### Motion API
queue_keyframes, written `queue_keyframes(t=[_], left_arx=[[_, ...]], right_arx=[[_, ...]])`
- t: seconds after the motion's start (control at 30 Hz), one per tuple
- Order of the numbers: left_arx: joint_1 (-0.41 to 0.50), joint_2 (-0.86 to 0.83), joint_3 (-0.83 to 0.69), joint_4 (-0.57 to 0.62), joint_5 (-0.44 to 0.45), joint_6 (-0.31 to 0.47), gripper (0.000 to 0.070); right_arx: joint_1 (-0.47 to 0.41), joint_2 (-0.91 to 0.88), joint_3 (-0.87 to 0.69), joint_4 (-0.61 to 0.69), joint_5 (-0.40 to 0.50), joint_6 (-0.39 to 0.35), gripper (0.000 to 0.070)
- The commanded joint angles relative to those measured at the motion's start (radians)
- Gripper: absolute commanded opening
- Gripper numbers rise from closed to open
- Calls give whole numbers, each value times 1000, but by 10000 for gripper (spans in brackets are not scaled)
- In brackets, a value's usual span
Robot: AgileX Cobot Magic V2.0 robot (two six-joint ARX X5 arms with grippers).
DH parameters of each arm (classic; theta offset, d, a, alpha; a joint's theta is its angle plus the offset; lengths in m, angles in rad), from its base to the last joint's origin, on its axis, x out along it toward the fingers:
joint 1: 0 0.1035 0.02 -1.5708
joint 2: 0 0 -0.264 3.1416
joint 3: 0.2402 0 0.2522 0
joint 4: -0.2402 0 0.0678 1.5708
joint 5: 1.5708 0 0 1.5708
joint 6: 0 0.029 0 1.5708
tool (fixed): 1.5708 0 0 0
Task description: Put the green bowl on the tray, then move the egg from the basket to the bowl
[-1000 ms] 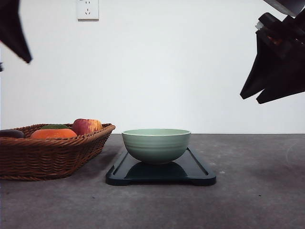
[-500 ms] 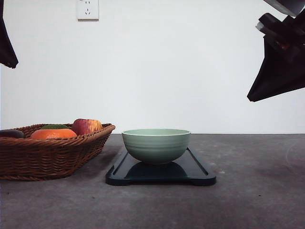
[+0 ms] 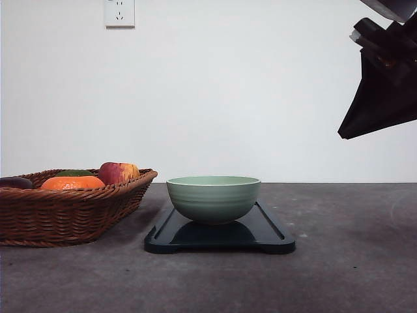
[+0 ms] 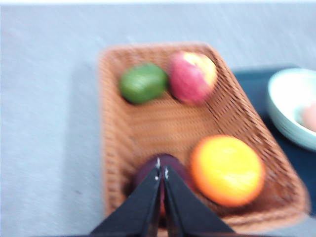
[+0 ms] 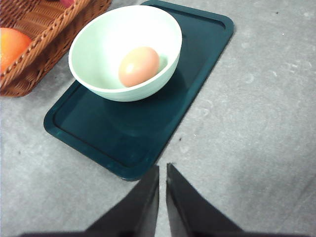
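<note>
The pale green bowl (image 3: 214, 199) stands upright on the dark tray (image 3: 273, 238) at the table's middle. In the right wrist view the pinkish-brown egg (image 5: 139, 65) lies inside the bowl (image 5: 98, 49), which sits at the tray's (image 5: 148, 133) end nearest the wicker basket (image 3: 65, 212). My right gripper (image 3: 341, 135) hangs high at the right, shut and empty, its tips (image 5: 162, 168) above the table just off the tray's corner. My left gripper (image 4: 161, 170) is shut and empty above the basket (image 4: 148, 123), with the bowl (image 4: 289, 98) and egg (image 4: 311, 116) at the view's edge.
The basket holds a red-yellow apple (image 3: 118, 173), an orange tangerine (image 3: 71, 183), a green fruit (image 4: 143, 83) and a dark purple item (image 3: 14, 182). Bare grey table (image 3: 352, 261) lies right of the tray. A wall socket (image 3: 120, 12) is on the back wall.
My left gripper has left the front view at the upper left. My right gripper's two tips came together into one point early on, then stayed still. Bowl, tray and basket have not moved.
</note>
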Motion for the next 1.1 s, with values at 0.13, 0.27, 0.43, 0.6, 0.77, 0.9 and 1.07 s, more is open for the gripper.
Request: queue_keyframes(t=[0.13,0.27,0.43,0.6,0.77,0.9,1.07], left_arx=[[99,-271,-216,93,-3,-31,0],[154,-396,-294,93,-3,-43,0],[192,-471,-370,122,-3,-42,0],[197,-472,-403,120,-2,-42,0],[197,-472,-403,119,-2,-42,0],[197,-472,-403,119,-2,-42,0],[197,-472,-403,119,-2,-43,0]], right_arx=[[5,3,5,10,0,-1,17],[5,3,5,10,-1,-1,17],[5,3,5,10,0,-1,17],[5,3,5,14,0,-2,17],[5,3,5,18,0,-2,17],[5,3,5,18,0,-2,17],[5,3,5,18,0,-2,17]])
